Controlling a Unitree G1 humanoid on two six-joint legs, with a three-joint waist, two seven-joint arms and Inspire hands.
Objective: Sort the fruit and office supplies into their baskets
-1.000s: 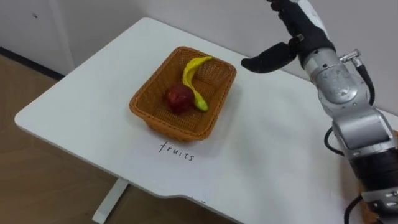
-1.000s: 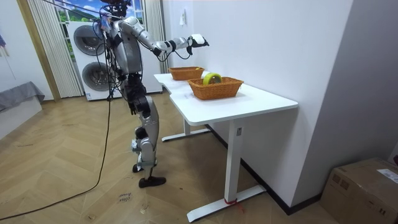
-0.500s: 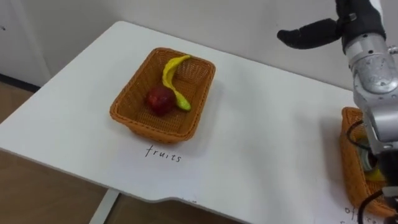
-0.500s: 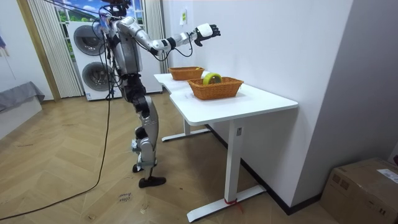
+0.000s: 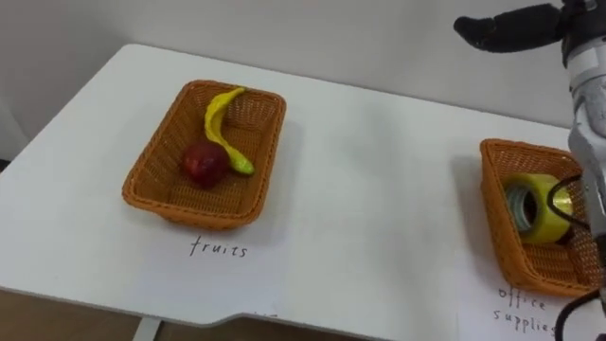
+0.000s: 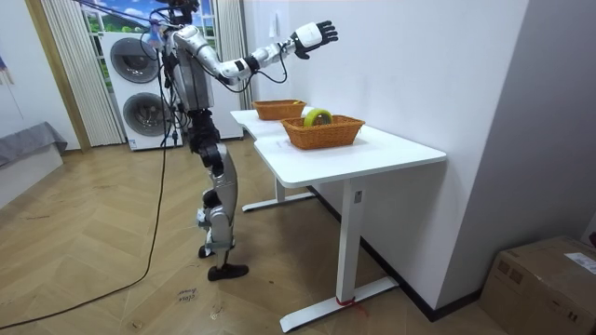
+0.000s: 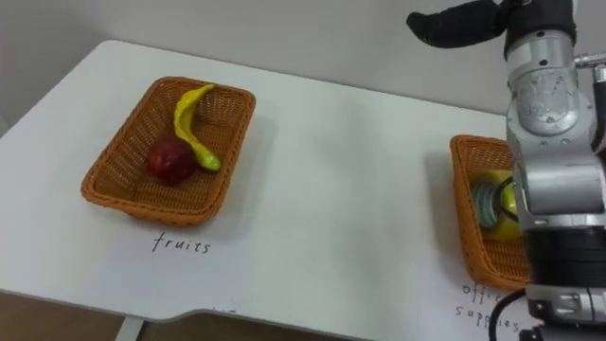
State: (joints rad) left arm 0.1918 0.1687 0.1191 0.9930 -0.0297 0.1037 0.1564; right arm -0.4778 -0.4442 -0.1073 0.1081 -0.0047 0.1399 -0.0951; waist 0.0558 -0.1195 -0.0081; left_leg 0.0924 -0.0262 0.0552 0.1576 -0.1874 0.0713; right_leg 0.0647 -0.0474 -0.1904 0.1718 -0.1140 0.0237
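At upper right, the right hand (image 5: 511, 26) hangs released and empty over the counter (image 5: 379, 189). The fruit basket (image 5: 270, 152) at centre-left holds a banana (image 5: 220, 114) and an apple (image 5: 204, 164). The office supplies basket (image 5: 492, 208) at right holds a yellow tape roll (image 5: 535, 210).

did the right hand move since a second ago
Yes. In the room view the right hand has gone up and toward the room view's right, judged against the near basket, which has kept its place on the table.

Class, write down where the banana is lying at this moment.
In the left eye view the banana lies inside the wicker basket on the left side of the white table, right beside the red apple.
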